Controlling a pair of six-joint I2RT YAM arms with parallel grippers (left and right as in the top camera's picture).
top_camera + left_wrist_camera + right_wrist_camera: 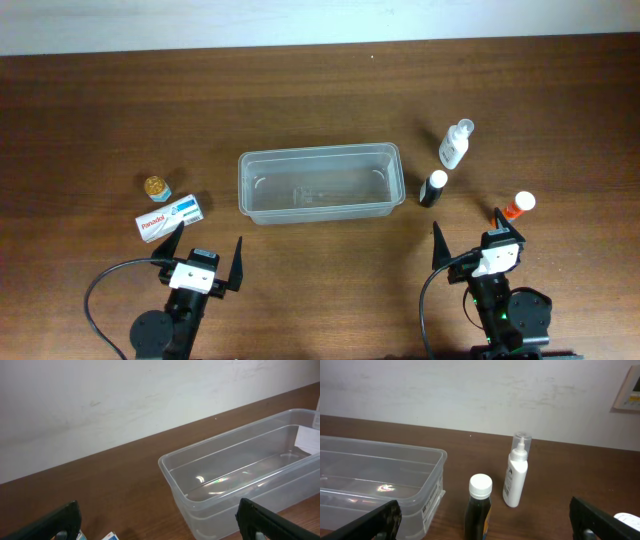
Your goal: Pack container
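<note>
The clear plastic container [320, 183] stands empty at the table's middle; it also shows in the left wrist view [240, 475] and the right wrist view [380, 480]. A white Panadol box [168, 217] and a small gold-capped jar [156, 187] lie at the left. A dark bottle with a white cap [433, 187] [479, 507], a white spray bottle [455, 144] [516, 471] and an orange bottle with a white cap [518, 205] stand at the right. My left gripper [208, 258] [160, 527] is open and empty near the front edge. My right gripper [470, 240] [485, 527] is open and empty, just in front of the dark bottle.
The brown wooden table [320, 90] meets a white wall [125, 395] at the back. A black cable [100, 295] loops by the left arm's base. A framed edge [627, 392] hangs on the wall at the right.
</note>
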